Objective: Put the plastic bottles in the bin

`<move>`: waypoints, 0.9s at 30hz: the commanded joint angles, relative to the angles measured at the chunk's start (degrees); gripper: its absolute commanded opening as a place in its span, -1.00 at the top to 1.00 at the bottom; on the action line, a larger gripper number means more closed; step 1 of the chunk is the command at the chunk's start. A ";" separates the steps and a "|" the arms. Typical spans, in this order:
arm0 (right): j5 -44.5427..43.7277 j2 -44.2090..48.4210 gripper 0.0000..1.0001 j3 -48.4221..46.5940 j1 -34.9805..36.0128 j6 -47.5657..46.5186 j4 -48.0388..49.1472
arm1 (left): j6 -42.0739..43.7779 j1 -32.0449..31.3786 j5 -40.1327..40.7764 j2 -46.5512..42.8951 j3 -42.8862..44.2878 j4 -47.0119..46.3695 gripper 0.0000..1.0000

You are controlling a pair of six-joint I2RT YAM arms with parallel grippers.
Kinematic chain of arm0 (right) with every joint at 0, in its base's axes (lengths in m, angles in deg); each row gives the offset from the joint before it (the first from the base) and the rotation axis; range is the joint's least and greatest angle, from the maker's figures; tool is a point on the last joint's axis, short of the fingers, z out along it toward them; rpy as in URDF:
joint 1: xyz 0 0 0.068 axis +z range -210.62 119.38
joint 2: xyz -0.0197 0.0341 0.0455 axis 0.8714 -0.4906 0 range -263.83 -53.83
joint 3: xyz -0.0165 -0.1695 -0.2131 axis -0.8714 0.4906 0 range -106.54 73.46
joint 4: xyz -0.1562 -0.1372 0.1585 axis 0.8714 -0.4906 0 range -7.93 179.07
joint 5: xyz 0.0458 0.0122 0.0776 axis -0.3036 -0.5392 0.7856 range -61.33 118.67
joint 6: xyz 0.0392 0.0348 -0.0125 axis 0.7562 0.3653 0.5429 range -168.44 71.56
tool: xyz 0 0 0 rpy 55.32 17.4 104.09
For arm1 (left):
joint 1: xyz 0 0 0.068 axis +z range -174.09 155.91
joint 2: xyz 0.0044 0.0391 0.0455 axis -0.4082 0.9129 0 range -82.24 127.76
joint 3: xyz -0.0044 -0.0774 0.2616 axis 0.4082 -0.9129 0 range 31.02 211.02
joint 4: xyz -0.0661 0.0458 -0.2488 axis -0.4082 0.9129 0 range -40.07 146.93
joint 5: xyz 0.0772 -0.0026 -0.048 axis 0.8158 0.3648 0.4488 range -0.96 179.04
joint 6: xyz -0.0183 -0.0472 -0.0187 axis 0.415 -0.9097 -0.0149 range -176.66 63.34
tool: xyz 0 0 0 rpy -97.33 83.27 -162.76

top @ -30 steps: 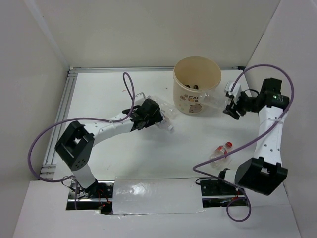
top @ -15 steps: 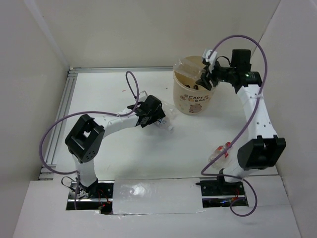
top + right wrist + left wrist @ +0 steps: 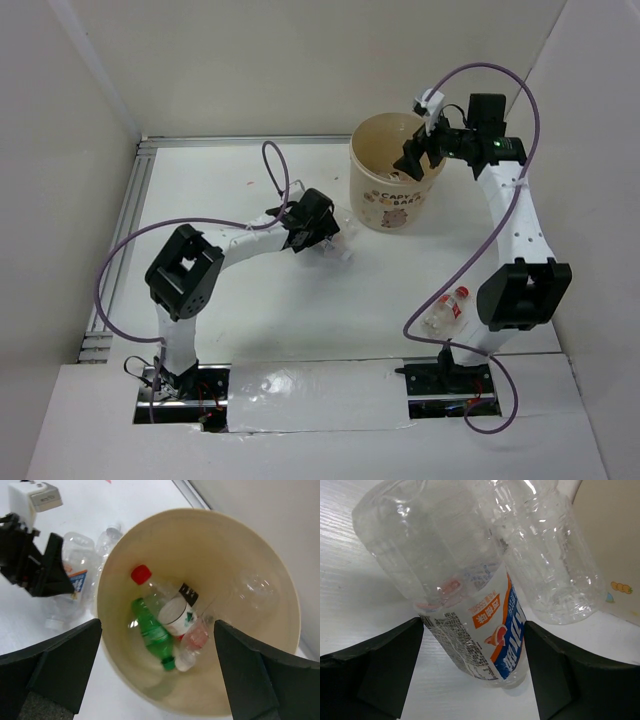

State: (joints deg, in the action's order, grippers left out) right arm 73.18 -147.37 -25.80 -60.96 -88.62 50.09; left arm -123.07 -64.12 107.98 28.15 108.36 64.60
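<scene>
The plastic bottles [image 3: 175, 625] are split between tub and table. Inside the bin [image 3: 260, 650] lie a red-capped bottle [image 3: 167, 597] with a black-and-white label, a green bottle [image 3: 152, 635] and a clear bottle [image 3: 192, 642]. A blurred clear shape [image 3: 250, 586] shows against the inner wall. The right arm rises from its base along the right side and bends leftward at the top. This puts the right gripper [image 3: 413, 160] over the right, near part of the bin's mouth, pointing down into it, with its fingers spread wide and nothing between them. The left arm folds at the elbow and stretches low across the table [image 3: 300, 320] towards the bin's near left side. The left gripper [image 3: 318, 222] is down over two bottles lying side by side there. Its fingers stand wide on either side of the labelled bottle [image 3: 470, 605], close to its flanks, though whether they press it cannot be told. The unlabelled bottle [image 3: 550, 565] lies against the labelled one, just beside the bin's wall. A lone red-capped bottle [image 3: 445, 310] lies on the table near the right arm's base.
</scene>
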 commanded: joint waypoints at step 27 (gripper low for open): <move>7.61 14.52 -1.00 19.55 -9.77 -26.34 -27.11 | 6.73 -2.85 0.30 -4.18 -6.84 2.12 1.00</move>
State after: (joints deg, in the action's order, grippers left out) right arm 79.87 -135.63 -6.65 -70.33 -112.73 24.54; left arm -121.30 -64.62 107.37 28.10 106.02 59.34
